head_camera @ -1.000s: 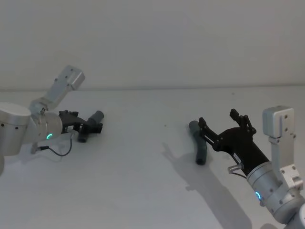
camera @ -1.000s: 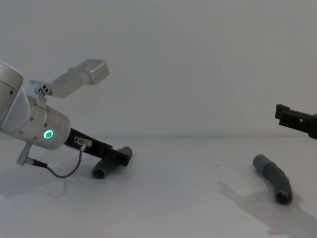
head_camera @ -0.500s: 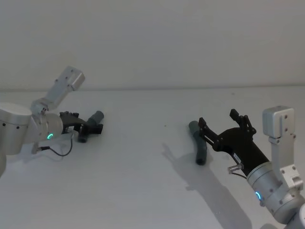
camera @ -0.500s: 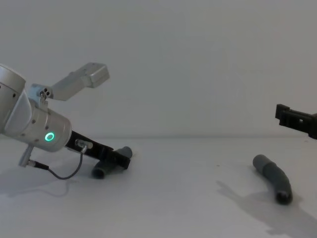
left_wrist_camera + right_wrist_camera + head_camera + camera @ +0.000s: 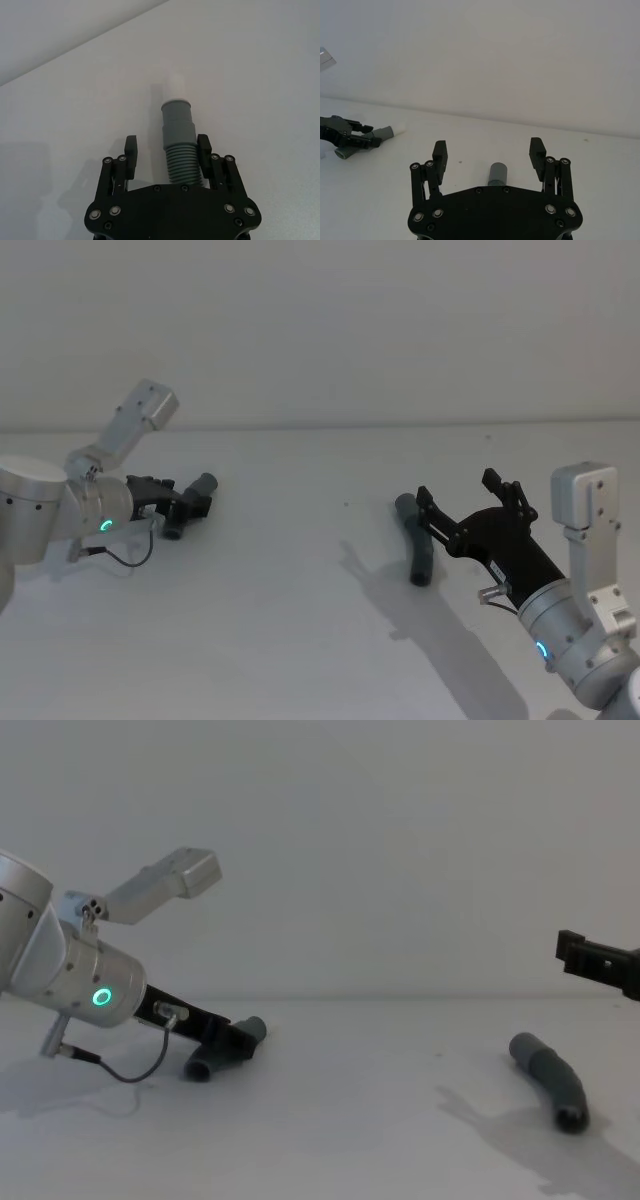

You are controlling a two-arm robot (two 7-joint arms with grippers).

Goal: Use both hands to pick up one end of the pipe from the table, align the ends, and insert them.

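Note:
Two dark grey ribbed pieces of the pipe lie on the white table [image 5: 290,630]. The left piece [image 5: 192,498] lies between the fingers of my left gripper [image 5: 187,506], which is closing. In the left wrist view this piece [image 5: 178,137] runs close to one finger [image 5: 202,149], a gap separates it from the other finger, and its grey tip [image 5: 175,81] points away. My right gripper [image 5: 468,500] hovers open above and just behind the curved right piece [image 5: 418,543]. In the right wrist view that piece [image 5: 497,174] shows between the spread fingers.
The table stretches wide and bare between the two pieces, ending at a plain white wall behind. A thin cable [image 5: 128,558] loops from the left wrist to the gripper. From the chest, the right piece [image 5: 551,1078] lies below a right fingertip [image 5: 588,956].
The left arm has shifted slightly, its wrist dropping a little while the fingers stay around the left piece. The right arm and right piece have not moved.

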